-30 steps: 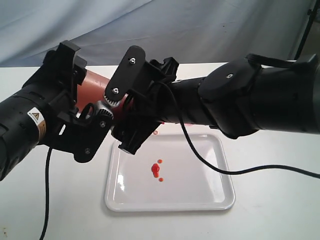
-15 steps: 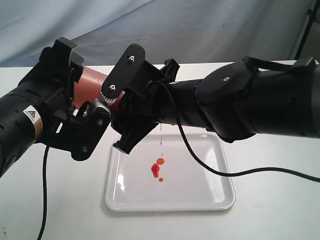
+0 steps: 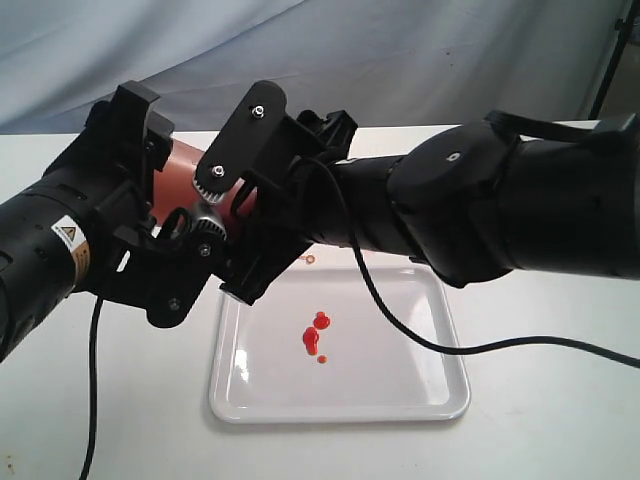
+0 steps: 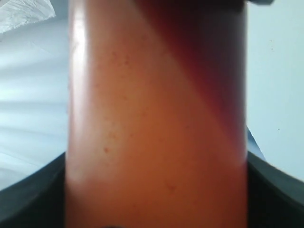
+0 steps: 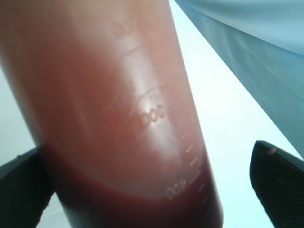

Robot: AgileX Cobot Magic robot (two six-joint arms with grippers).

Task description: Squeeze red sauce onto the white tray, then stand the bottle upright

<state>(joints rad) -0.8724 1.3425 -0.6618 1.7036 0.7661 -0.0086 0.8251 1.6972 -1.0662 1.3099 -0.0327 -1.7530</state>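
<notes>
The bottle (image 3: 185, 165) hangs tilted, nozzle end down, above the far left part of the white tray (image 3: 440, 405). My left gripper (image 3: 165, 200) is shut on its orange-red body (image 4: 156, 118), with the black fingers (image 4: 28, 199) pressed against both sides. My right gripper (image 3: 245, 215) straddles the bottle (image 5: 109, 104) nearer the nozzle. One finger touches the wall, while the other finger (image 5: 278, 180) stands clear of it with a gap. Dark red sauce (image 5: 142, 204) pools inside the bottle. Small red sauce blobs (image 3: 312, 335) lie near the tray's middle. The right gripper hides the nozzle.
White tabletop (image 3: 540, 440) surrounds the tray. A black cable (image 3: 430, 340) from the right arm sags across the tray's far right part. Another cable (image 3: 92, 400) hangs at the left. A pale blue cloth backdrop (image 3: 400, 60) stands behind the table.
A thin thread of sauce fell half a second ago and the upper blob grew. No thread shows now. The right gripper's fingers have shifted slightly up and left.
</notes>
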